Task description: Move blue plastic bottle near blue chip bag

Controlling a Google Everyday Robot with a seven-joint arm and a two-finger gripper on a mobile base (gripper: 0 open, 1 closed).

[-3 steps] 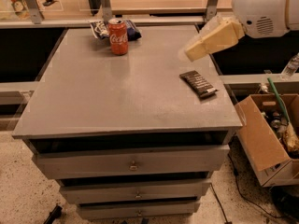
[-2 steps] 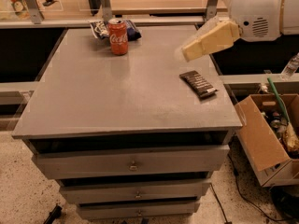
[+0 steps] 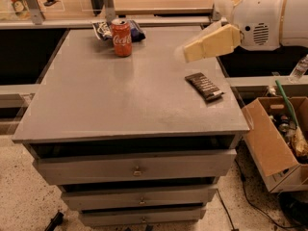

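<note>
The blue chip bag [image 3: 134, 31], dark blue foil with white print, lies at the far left-centre edge of the grey cabinet top [image 3: 120, 105]. It is right behind a red Coca-Cola can [image 3: 121, 37] and partly hidden by it. My cream-coloured gripper [image 3: 188, 53] hangs above the right part of the top, pointing left and down. It is high above and behind a flat dark brown bar wrapper [image 3: 205, 86]. It is far from the bag. No blue plastic bottle shows on the cabinet top or in the gripper.
The white arm body [image 3: 269, 18] fills the upper right. A clear bottle-like thing [image 3: 300, 69] shows at the right edge, off the cabinet. An open cardboard box [image 3: 276, 138] with clutter stands on the floor to the right. Drawers [image 3: 137, 167] are below, and a shelf rail runs behind.
The gripper and arm have drifted slightly to the left over the cabinet top. The can, bag and wrapper have not moved.
</note>
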